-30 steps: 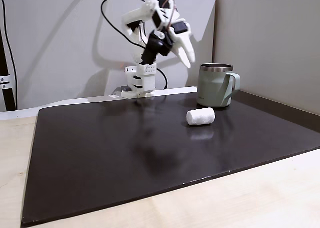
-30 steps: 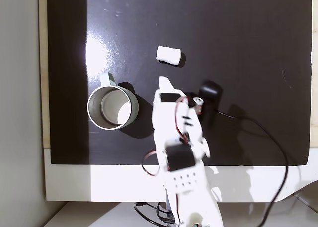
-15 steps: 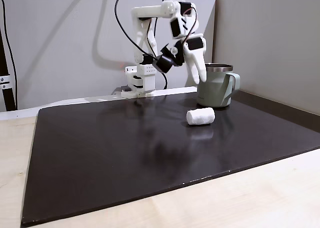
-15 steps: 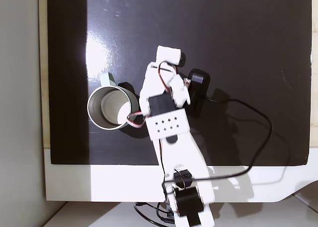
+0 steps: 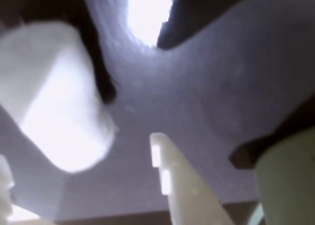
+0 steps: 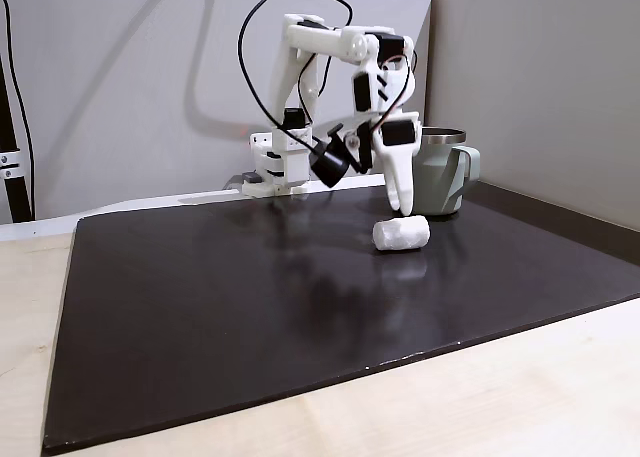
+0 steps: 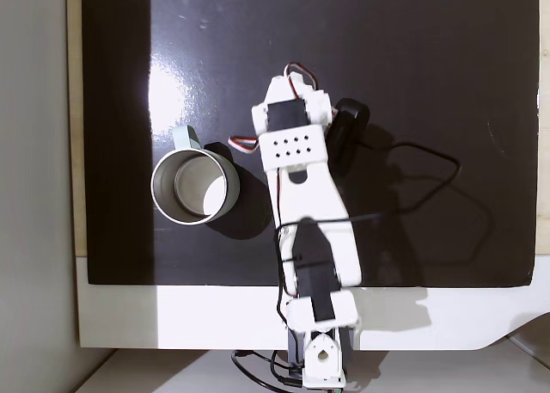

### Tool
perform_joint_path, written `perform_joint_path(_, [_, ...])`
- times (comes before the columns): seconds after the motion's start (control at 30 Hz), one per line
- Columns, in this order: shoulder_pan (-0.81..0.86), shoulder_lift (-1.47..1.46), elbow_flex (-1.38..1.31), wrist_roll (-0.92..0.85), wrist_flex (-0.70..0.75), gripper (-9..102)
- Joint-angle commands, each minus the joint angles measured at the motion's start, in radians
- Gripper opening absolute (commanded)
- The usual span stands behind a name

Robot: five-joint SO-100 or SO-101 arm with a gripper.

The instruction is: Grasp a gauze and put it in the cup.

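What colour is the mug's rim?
Bare steel grey, atop the pale sage-green mug; clearest in a fixed view from the side.

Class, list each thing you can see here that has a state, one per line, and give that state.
gauze: lying on its side on the mat, not gripped.
cup: upright, nothing inside.
hand: pointing down just above the gauze; partly open.
mat: lying flat under everything.

A white gauze (image 6: 401, 234) lies on a glossy black mat (image 6: 250, 287) beside a pale sage-green cup (image 6: 432, 173) with a steel rim, under a white gripper (image 6: 402, 202).
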Motion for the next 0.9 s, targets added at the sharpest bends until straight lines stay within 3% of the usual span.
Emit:
perform_joint_path(0.0, [0.015, -0.038, -0.109, 0.002, 0.014, 31])
perform_joint_path(0.4, [0.009, -0.195, -0.225, 0.006, 0.021, 29])
perform_joint_path(0.5, [0.006, -0.204, -0.232, 0.011, 0.021, 24])
perform_joint_path(0.67, [0.006, -0.190, -0.239, 0.025, 0.021, 0])
perform_joint_path(0.87, [0.006, -0.133, -0.227, 0.040, 0.040, 0])
